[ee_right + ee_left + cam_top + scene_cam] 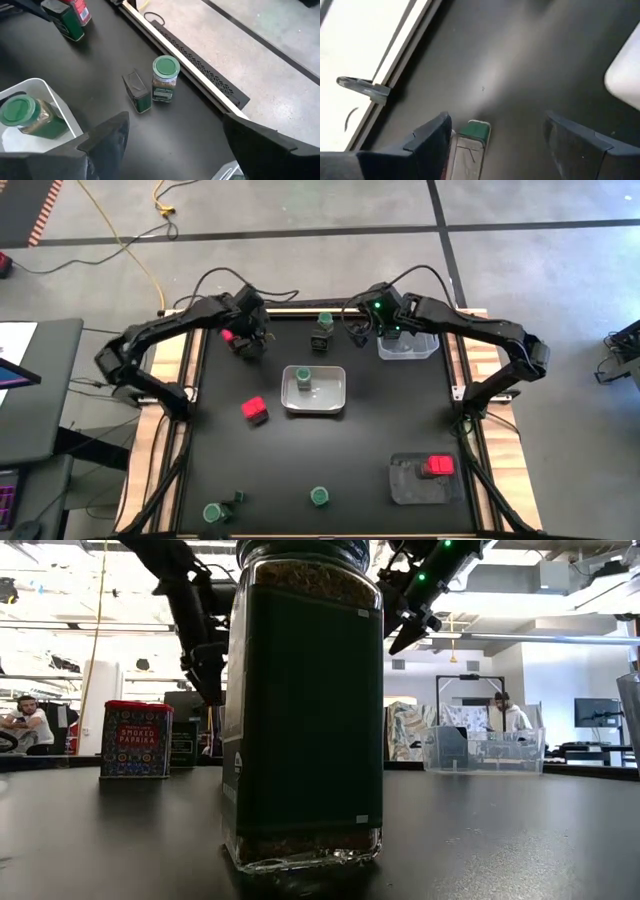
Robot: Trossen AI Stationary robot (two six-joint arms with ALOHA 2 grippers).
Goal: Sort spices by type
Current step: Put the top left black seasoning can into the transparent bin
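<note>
My left gripper (pixel 248 340) hangs open at the far left of the table, over a dark tin with a green top (pixel 474 132) and a red box (pixel 231 337). In its wrist view the tin shows close beside one finger (pixel 432 137), with the gap wide. My right gripper (pixel 358 330) is open in the air at the far middle. In front of it a green-lidded jar (pixel 165 80) and a dark tin (pixel 137 92) stand on the table. Another green-lidded jar (pixel 20 116) sits in the grey tray (pixel 335 390) at the centre.
A red box (pixel 254 410) stands left of the centre tray. A clear tray (pixel 408 347) is at the far right. A grey tray (pixel 410 485) at the near right holds a red box (pixel 437 467). Two green-lidded jars (pixel 319 497) (pixel 213 512) and a dark tin (pixel 238 498) stand near the front edge.
</note>
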